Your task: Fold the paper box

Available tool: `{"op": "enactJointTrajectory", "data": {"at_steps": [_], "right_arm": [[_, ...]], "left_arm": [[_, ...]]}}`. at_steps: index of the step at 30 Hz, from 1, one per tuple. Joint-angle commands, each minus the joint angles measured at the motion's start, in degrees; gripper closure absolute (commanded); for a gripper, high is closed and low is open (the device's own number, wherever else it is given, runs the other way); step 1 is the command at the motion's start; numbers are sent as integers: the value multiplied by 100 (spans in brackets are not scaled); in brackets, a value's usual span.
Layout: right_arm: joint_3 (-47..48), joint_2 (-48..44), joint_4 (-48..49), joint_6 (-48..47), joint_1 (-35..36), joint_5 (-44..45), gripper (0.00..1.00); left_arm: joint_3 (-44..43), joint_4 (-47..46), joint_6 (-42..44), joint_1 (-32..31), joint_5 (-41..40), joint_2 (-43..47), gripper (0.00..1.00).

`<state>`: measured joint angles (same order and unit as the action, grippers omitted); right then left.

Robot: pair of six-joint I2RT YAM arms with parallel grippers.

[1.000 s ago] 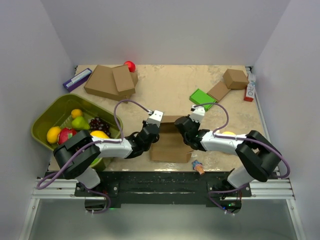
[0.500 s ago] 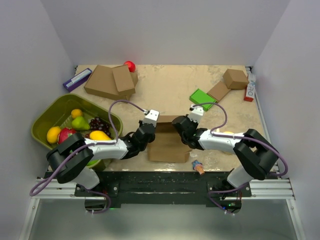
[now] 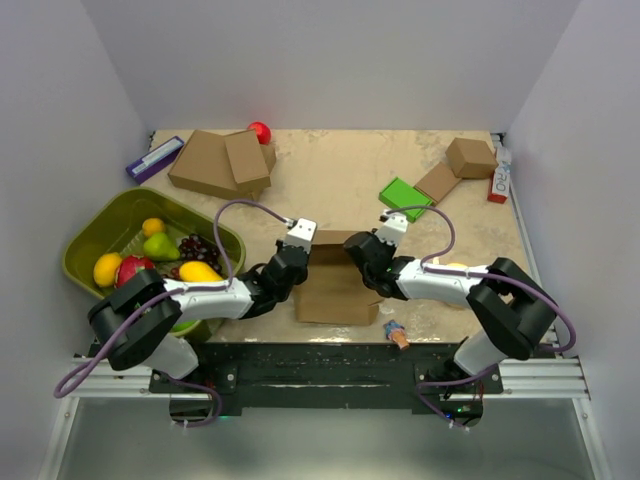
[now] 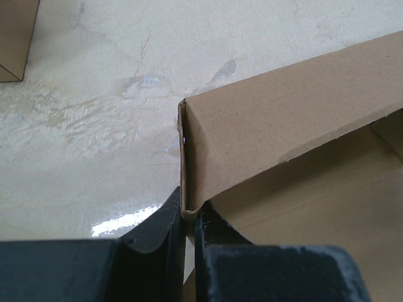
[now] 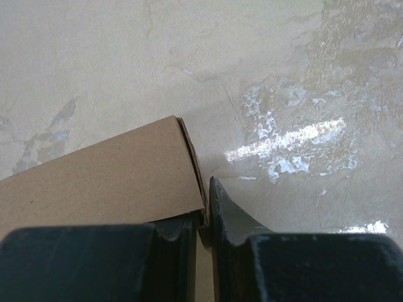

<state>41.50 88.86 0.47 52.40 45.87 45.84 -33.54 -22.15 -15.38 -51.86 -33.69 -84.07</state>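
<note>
Paper box (image 3: 338,292) by near edge of table (image 3: 340,180); opposite side walls pinched in narrow jaws of left gripper (image 4: 189,212) and right gripper (image 5: 204,217), probably holding walls upright for folding.

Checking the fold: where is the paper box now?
Top view: the paper box lies centred at the near edge of the table, left gripper and right gripper each pinching a far corner.

Tabletop (image 3: 340,185): beige, mottled, with glossy patches. Lying on it:
- paper box (image 3: 335,292), near centre, top open
- stacked pair of brown boxes (image 3: 215,165), far left, with a red ball (image 3: 260,132) just behind
- purple carton (image 3: 153,158), far-left corner
- green block (image 3: 404,197), flat cardboard piece (image 3: 437,182) and small brown box (image 3: 470,156), far right
- olive fruit tub (image 3: 105,218), left edge
</note>
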Motion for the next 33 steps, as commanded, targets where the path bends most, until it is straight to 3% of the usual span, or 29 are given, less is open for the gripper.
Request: {"op": "enactJointTrajectory", "data": {"at_steps": [1,4,5,8,15,18,21,27,33], "right_arm": [[-151,36,-794,-89,-245,593,95],[-334,-526,-575,-493,-245,199,63],[-387,-841,-522,-581,-236,101,44],[-572,-1361,-522,-792,-245,-435,27],[-669,-2451,-952,-1205,-236,-1674,18],[-573,-2821,-1145,-1329,-236,-2175,18],[-476,-3181,-1286,-1277,-245,-2552,17],[-178,-3481,-1567,-636,-245,-2502,17],[-334,-3446,-1287,-275,-271,-2352,21]], "left_arm": [[146,-131,-97,105,-199,146,100],[50,-158,-150,105,-164,-135,100],[6,-140,-159,105,-173,-292,100],[-153,-44,-176,105,-173,-478,100],[-153,-61,-194,105,-41,-382,96],[-74,-131,-150,105,47,-215,85],[-30,-140,-124,97,187,-57,67],[234,-193,26,88,785,435,35],[418,439,26,88,1470,1242,17]]}}
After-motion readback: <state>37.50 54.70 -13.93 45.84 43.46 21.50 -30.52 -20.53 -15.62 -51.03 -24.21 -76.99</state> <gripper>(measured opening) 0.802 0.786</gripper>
